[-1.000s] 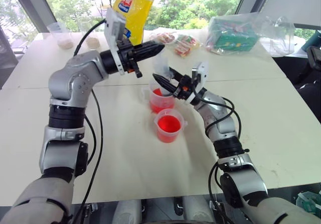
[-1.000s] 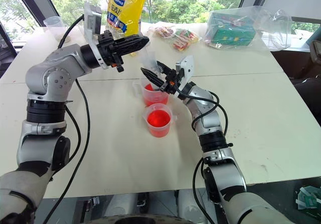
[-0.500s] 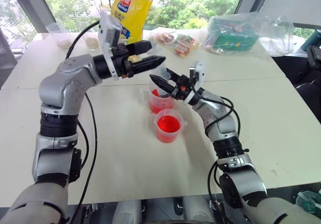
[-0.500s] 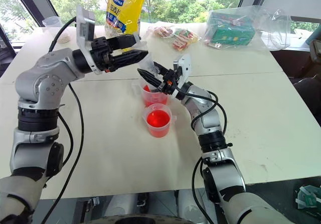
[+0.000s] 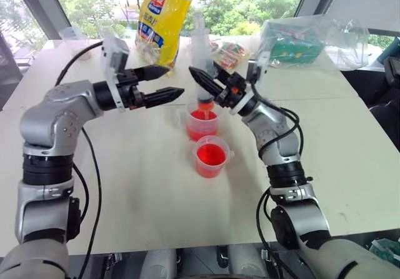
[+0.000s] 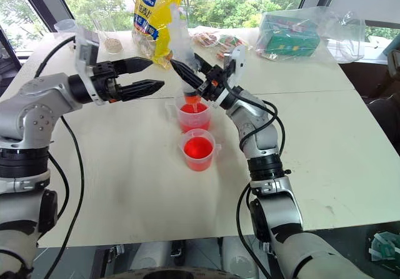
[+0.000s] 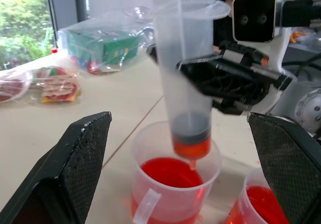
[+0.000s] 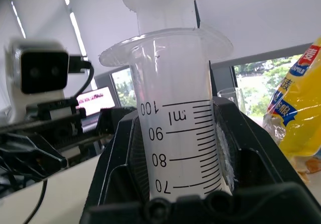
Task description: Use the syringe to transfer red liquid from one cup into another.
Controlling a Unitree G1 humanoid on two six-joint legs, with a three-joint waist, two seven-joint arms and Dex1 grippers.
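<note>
The left gripper (image 5: 164, 83) has sprung open and drawn back toward frame left, leaving the right gripper (image 5: 201, 82) alone clamping the syringe (image 5: 202, 72), lifted above the far cup (image 5: 202, 124), ready to transfer.

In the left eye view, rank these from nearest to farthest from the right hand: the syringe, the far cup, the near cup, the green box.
1. The syringe, gripped upright in the right hand.
2. The far cup, directly under the syringe tip.
3. The near cup, closer to the robot.
4. The green box, bagged at the table's far right.
</note>
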